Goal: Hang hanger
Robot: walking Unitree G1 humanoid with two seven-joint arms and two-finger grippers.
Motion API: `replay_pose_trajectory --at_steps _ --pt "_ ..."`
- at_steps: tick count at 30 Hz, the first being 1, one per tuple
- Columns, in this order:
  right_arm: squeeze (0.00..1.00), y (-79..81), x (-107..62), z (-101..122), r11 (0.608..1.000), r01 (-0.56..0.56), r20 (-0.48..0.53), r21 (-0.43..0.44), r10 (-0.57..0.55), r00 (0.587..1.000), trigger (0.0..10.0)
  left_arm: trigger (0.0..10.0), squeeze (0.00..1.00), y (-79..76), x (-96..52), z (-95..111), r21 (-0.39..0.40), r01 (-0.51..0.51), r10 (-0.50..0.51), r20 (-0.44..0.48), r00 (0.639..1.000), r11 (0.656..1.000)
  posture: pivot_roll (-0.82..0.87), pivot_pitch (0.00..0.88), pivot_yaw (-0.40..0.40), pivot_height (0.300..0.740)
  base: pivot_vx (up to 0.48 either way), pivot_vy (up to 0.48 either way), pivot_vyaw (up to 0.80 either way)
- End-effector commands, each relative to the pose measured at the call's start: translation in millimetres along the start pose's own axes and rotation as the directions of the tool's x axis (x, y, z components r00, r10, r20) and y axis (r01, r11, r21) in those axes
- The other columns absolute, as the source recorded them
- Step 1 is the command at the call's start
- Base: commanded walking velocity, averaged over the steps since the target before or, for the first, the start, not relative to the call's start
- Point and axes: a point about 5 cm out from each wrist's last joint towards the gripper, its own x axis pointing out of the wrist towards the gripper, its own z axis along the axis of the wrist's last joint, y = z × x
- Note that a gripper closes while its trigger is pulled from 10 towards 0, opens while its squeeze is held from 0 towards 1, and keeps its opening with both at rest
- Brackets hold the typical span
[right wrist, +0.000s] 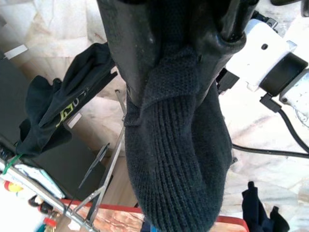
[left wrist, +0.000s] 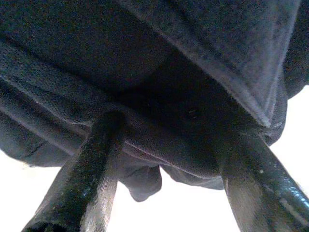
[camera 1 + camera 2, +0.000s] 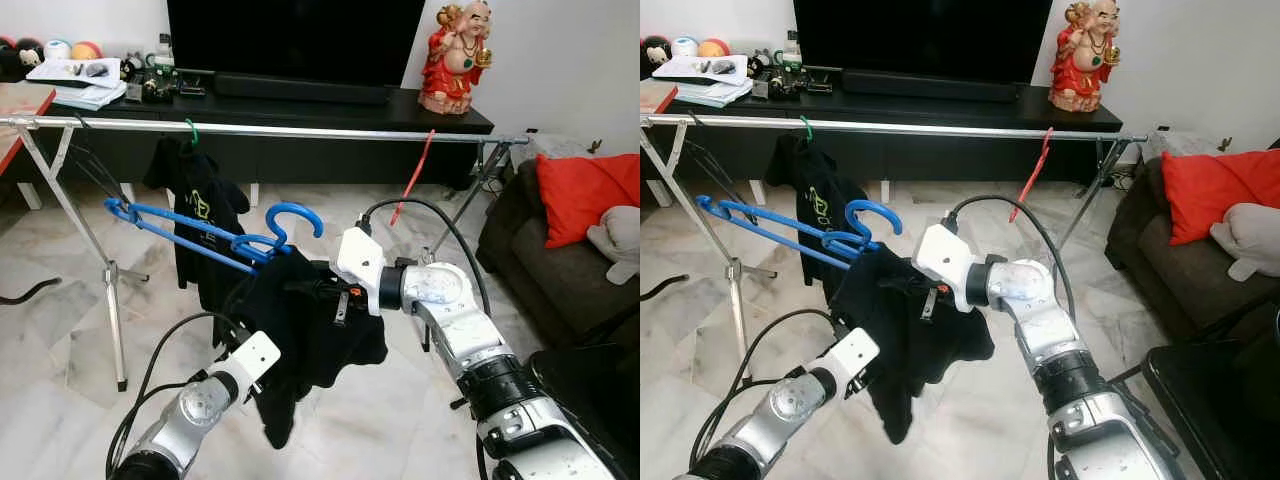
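Note:
A blue hanger (image 3: 200, 232) is held in the air below the rail, its hook (image 3: 297, 220) pointing up and its long arm reaching left. A black garment (image 3: 300, 330) hangs bunched from its near end. My right gripper (image 1: 174, 72) is shut on a fold of the garment's knit edge, just right of the hook. What holds the hanger itself is hidden by the cloth. My left gripper (image 2: 171, 130) is at the garment's near side, fingers (image 2: 91, 159) spread apart with cloth beyond and between them. The silver rack rail (image 3: 300, 130) runs across behind.
A black shirt (image 3: 197, 195) on a green hanger and a red hanger (image 3: 415, 175) hang on the rail. Rack legs (image 3: 112, 290) stand on the marble floor at left. A dark sofa with a red cushion (image 3: 585, 195) is at right, a TV console (image 3: 330, 105) behind.

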Motion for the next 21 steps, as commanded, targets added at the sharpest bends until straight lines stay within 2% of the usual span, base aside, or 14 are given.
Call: replay_pose_trajectory --at_steps 1,5,8,9,10,11,14,17,21 --pt "0.00 -2.2 -0.4 16.4 1.000 0.008 0.074 -0.020 -0.006 0.997 0.0 10.0 0.00 -0.1 4.6 6.0 0.026 -0.009 0.009 0.008 1.000 1.000 0.12 0.048 -0.166 0.740 0.000 0.000 0.00" --pt "0.00 0.1 3.6 21.7 1.000 0.002 0.107 0.001 -0.002 0.994 0.0 10.0 0.00 1.4 6.7 0.4 0.046 -0.055 0.057 -0.045 0.997 0.997 0.13 0.047 -0.166 0.740 0.000 0.000 0.00" --pt "0.00 1.9 5.1 23.0 1.000 -0.003 0.119 0.006 0.003 0.993 0.0 10.0 0.00 3.6 5.8 -9.8 0.019 -0.115 0.116 -0.119 0.986 0.993 0.13 0.046 -0.166 0.740 0.000 0.000 0.00" --pt "0.00 2.9 5.4 23.1 1.000 -0.006 0.119 0.008 0.005 0.993 0.0 5.5 0.00 4.0 5.0 -14.0 -0.005 -0.137 0.135 -0.144 0.980 0.991 0.13 0.046 -0.166 0.740 0.000 0.000 0.00" --pt "0.00 2.9 5.4 23.1 1.000 -0.006 0.119 0.008 0.005 0.993 0.0 5.5 0.00 4.0 5.0 -14.0 -0.005 -0.137 0.135 -0.144 0.980 0.991 0.13 0.046 -0.166 0.740 0.000 0.000 0.00" --pt "0.00 3.3 5.3 22.5 1.000 -0.005 0.117 0.012 0.004 0.993 0.0 0.0 0.00 4.0 4.6 -15.5 -0.024 -0.148 0.143 -0.150 0.978 0.989 0.13 0.046 -0.166 0.740 0.000 0.000 0.00" --pt "0.00 3.7 4.1 20.7 1.000 -0.001 0.109 0.019 -0.001 0.994 0.0 0.0 0.00 3.7 4.3 -17.7 -0.042 -0.158 0.150 -0.156 0.976 0.987 0.13 0.046 -0.166 0.740 0.000 0.000 0.00" --pt "0.00 3.9 3.5 20.3 1.000 0.001 0.106 0.022 -0.003 0.994 0.0 0.0 0.00 3.2 3.8 -20.5 -0.025 -0.154 0.148 -0.172 0.974 0.988 0.13 0.046 -0.166 0.740 0.000 0.000 0.00" --pt "0.00 3.5 2.7 20.5 1.000 0.004 0.105 0.024 -0.006 0.994 0.0 0.0 0.00 5.1 3.4 -24.5 -0.051 -0.188 0.174 -0.208 0.963 0.981 0.12 0.047 -0.166 0.740 0.000 0.000 0.00"
